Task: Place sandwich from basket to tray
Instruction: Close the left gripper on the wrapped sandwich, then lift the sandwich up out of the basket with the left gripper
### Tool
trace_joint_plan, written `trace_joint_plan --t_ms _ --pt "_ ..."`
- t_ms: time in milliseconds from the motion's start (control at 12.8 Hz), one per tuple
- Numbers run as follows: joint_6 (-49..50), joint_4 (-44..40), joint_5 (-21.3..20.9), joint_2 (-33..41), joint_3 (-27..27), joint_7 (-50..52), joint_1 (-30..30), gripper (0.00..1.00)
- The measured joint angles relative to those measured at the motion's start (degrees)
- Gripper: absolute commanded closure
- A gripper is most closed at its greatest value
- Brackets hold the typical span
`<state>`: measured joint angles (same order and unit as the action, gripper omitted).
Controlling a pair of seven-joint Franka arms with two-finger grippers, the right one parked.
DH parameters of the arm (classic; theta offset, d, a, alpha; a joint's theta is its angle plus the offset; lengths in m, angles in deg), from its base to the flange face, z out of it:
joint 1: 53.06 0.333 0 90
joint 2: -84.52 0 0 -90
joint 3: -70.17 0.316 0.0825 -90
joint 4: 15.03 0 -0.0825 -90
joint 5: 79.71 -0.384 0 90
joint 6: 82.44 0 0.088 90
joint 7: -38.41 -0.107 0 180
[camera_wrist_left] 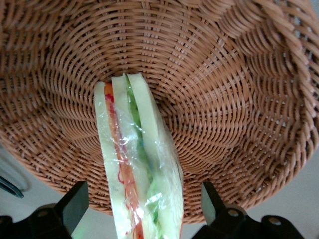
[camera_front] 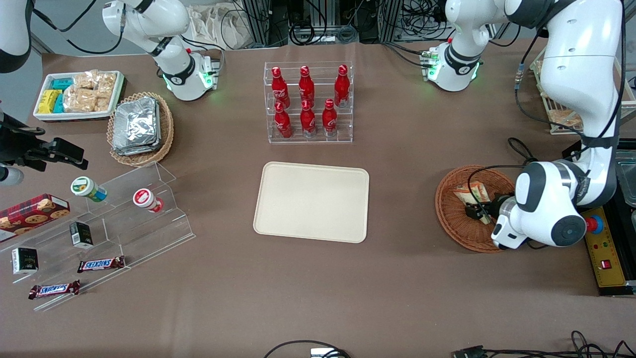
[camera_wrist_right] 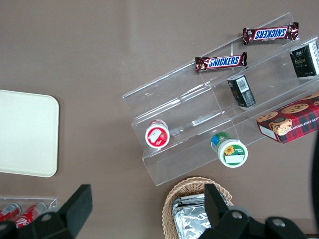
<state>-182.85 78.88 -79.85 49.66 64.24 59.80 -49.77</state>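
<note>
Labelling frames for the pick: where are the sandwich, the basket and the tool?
sandwich (camera_wrist_left: 137, 169): left wrist view, wrapped bread face.
basket (camera_front: 449, 209): front view, bare woven wall.
tool (camera_wrist_left: 144, 209): left wrist view, midway between its open fingertips, straddling the sandwich.

This is a robotics lab dressed up as a snack shop. White robot arms (camera_front: 571, 129) stand bolted on a brown-covered desk (camera_front: 318, 298), with cables (camera_front: 318, 25) and aluminium framing above the clear bottle rack (camera_front: 308, 102). Beside that rack, toward the parked arm's end, sit acrylic display steps (camera_front: 114, 219) with chocolate bars (camera_front: 101, 264). Toward the working arm's end lies a yellow control box (camera_front: 603, 248) with a red stop button.
</note>
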Motion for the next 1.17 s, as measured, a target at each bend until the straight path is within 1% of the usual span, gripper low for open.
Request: trace_joint_plan --t_ms 392,470,548,627,705,783,861,1018,1175 --pt "-1.3 0.4 0.4 -1.9 0.0 0.1 0.0 0.0" --pt "-2.1 0.9 0.9 -2.5 0.0 0.1 0.0 0.03" --pt "-2.8 1.4 1.3 -3.0 -0.1 0.1 0.0 0.13" --pt "-3.3 1.8 1.4 -3.3 -0.1 0.1 0.0 0.3" --pt "-3.4 1.8 1.5 -3.4 -0.1 0.1 0.0 0.54" --pt "-3.4 1.8 1.5 -3.3 -0.1 0.1 0.0 0.73" --pt "-3.4 1.8 1.5 -3.3 -0.1 0.1 0.0 0.85" --pt "-3.4 1.7 1.5 -3.2 -0.1 0.1 0.0 0.94" --pt "-3.2 1.5 1.5 -3.1 -0.2 0.1 -0.1 0.95"
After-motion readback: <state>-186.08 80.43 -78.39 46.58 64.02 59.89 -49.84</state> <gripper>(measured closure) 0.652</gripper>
